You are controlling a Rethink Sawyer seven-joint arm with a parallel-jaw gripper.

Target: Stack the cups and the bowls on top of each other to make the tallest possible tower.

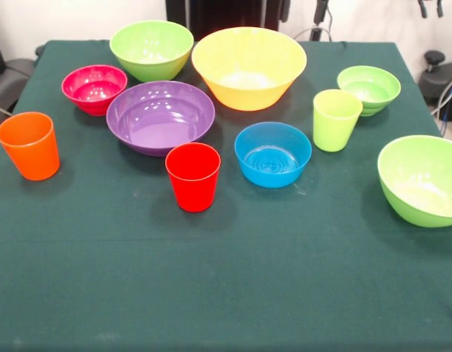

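Note:
All pieces stand apart and upright on the green cloth; no tower is built. The orange cup (pixel 29 145) is at the left, the red cup (pixel 193 176) in the middle, the lime green cup (pixel 335 119) to the right. The yellow bowl (pixel 249 67) is at the back centre, the purple bowl (pixel 161 116) left of centre, the blue bowl (pixel 273 154) beside the red cup, the magenta bowl (pixel 94 89) at the back left. Lime green bowls stand at the back left (pixel 151 49), back right (pixel 368 89) and right edge (pixel 423 180). The gripper is mostly out of view, with only its fingertips showing at the top edge.
The table (pixel 226 286) is covered by a dark green cloth, with its front half bare of objects. The robot's black pedestal (pixel 224 15) stands behind the yellow bowl. Dark equipment and cables sit beyond the table's right edge (pixel 440 73).

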